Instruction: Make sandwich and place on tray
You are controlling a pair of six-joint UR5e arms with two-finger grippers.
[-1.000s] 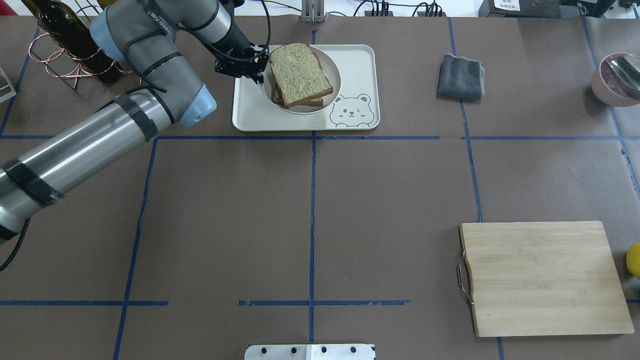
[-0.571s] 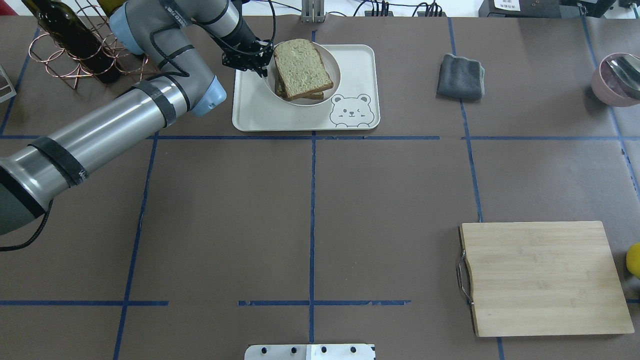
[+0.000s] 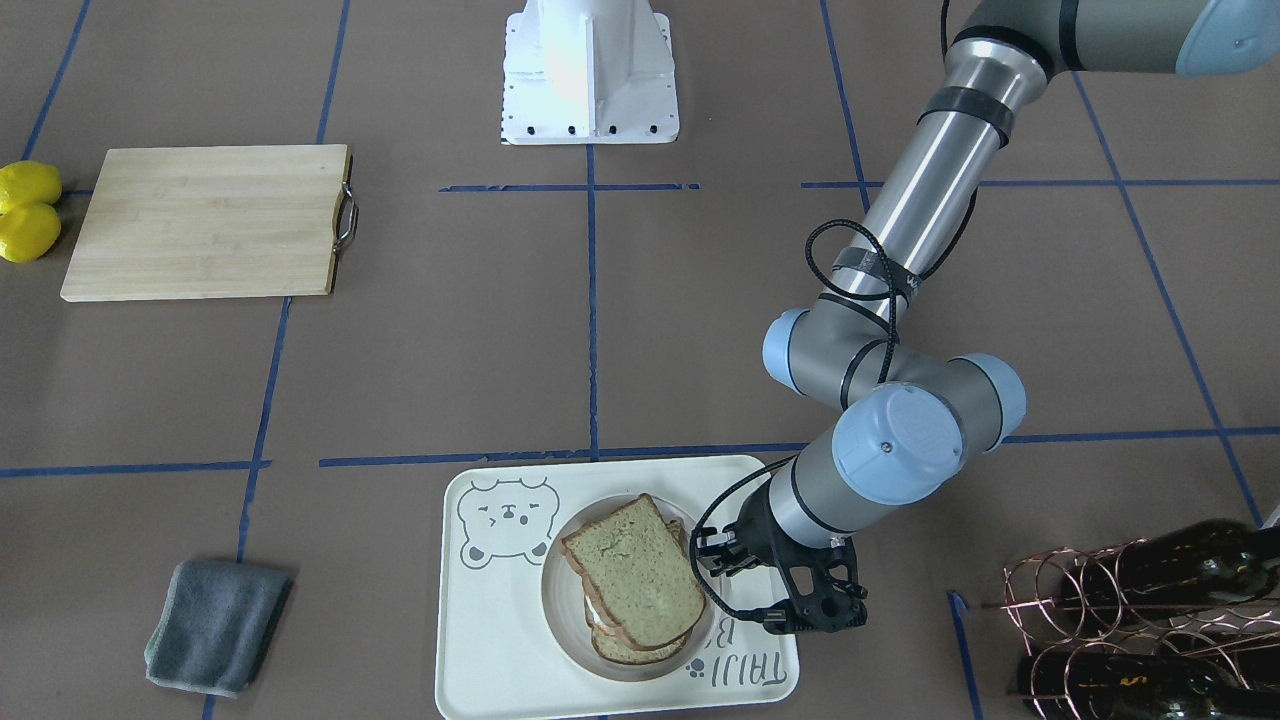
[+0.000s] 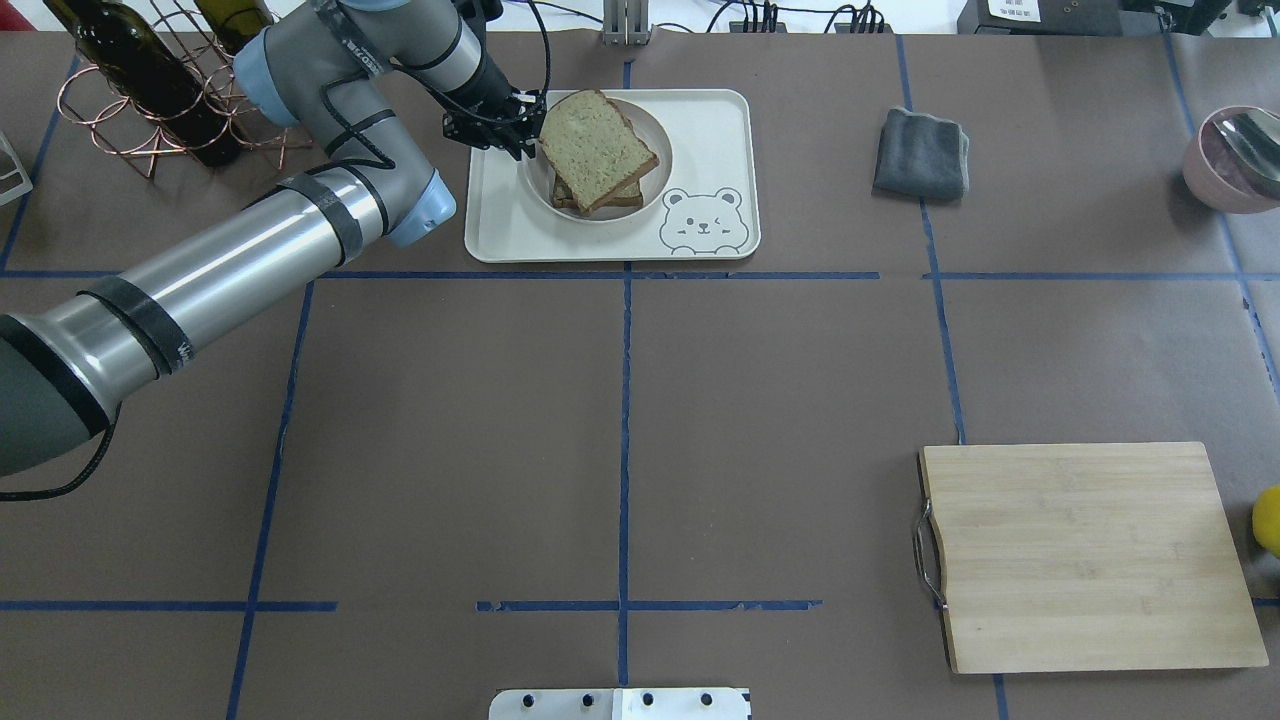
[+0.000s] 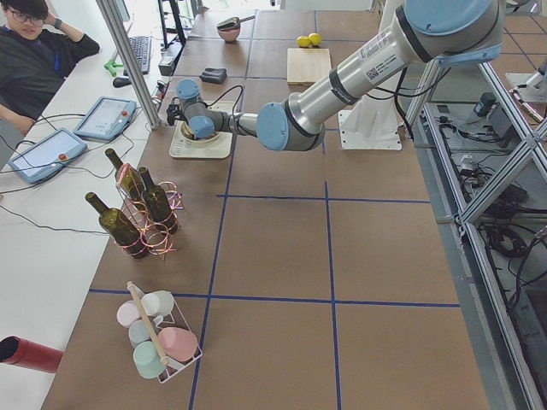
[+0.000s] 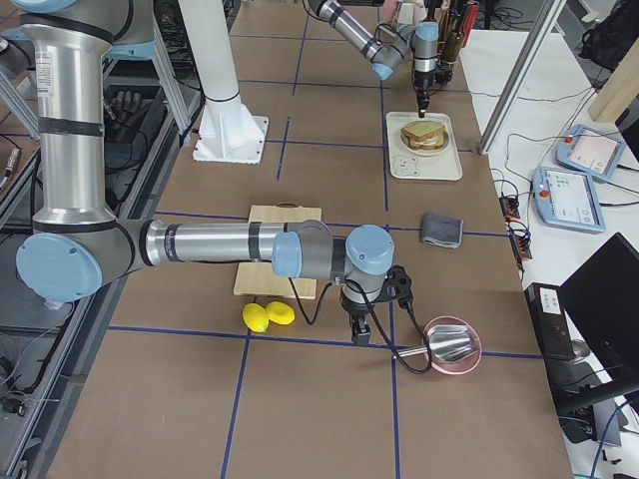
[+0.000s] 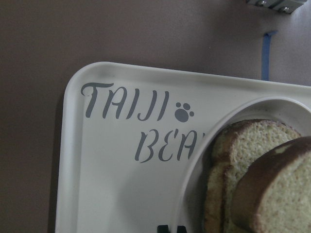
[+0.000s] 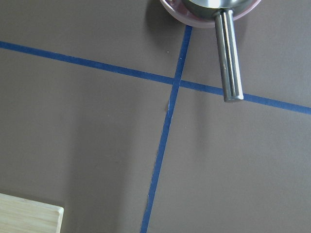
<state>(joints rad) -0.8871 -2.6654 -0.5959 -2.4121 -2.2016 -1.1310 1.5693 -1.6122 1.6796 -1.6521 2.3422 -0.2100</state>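
Left hand point(image 4: 515, 137) beside sandwich point(image 4: 597, 147) on tray point(image 4: 500, 225)

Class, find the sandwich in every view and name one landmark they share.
Front-facing: sandwich, bottom centre.
Overhead: sandwich, top centre.
Exterior left: hidden behind the left arm.
Exterior right: sandwich, upper right.
Left wrist: sandwich, lower right corner.
Right wrist: not in view.
Landmark: the tray under it, absent only from right wrist.

Overhead view: sandwich point(image 4: 598, 150) on plate point(image 4: 655, 192) on tray point(image 4: 500, 215), far side; cloth point(image 4: 920, 152) right of tray; cutting board point(image 4: 1090, 555) near right.
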